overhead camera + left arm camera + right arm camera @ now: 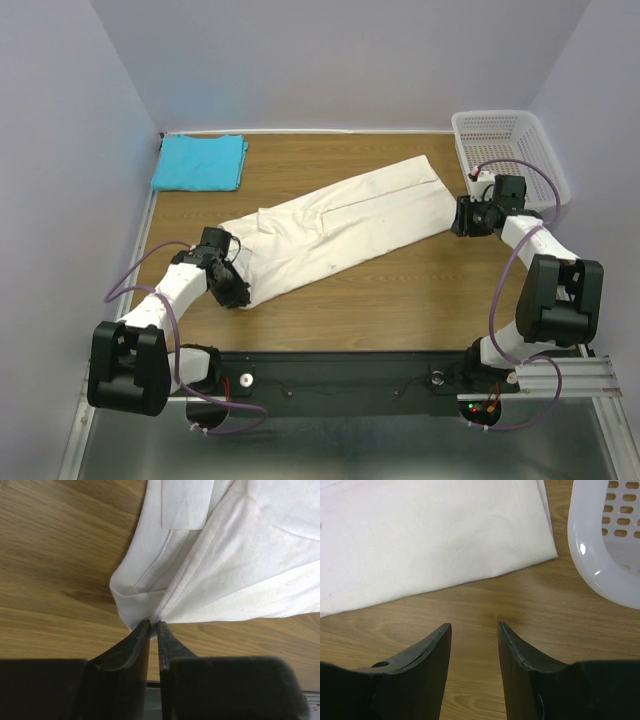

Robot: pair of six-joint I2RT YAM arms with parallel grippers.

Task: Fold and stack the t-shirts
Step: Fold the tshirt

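Observation:
The cream-white t-shirt (340,225) lies folded lengthwise as a long strip, slanting across the table from near left to far right. My left gripper (233,292) is at its near-left end, jaws shut on a bunched corner of the cloth (145,615). The turquoise-blue t-shirt (201,161) sits folded at the far left corner. My right gripper (461,218) stands open just off the strip's far-right end (470,535), over bare wood, with nothing between its fingers (437,645).
A white plastic mesh basket (508,150) stands at the far right corner, close behind the right gripper; its rim (600,550) shows in the right wrist view. Walls close in the table on three sides.

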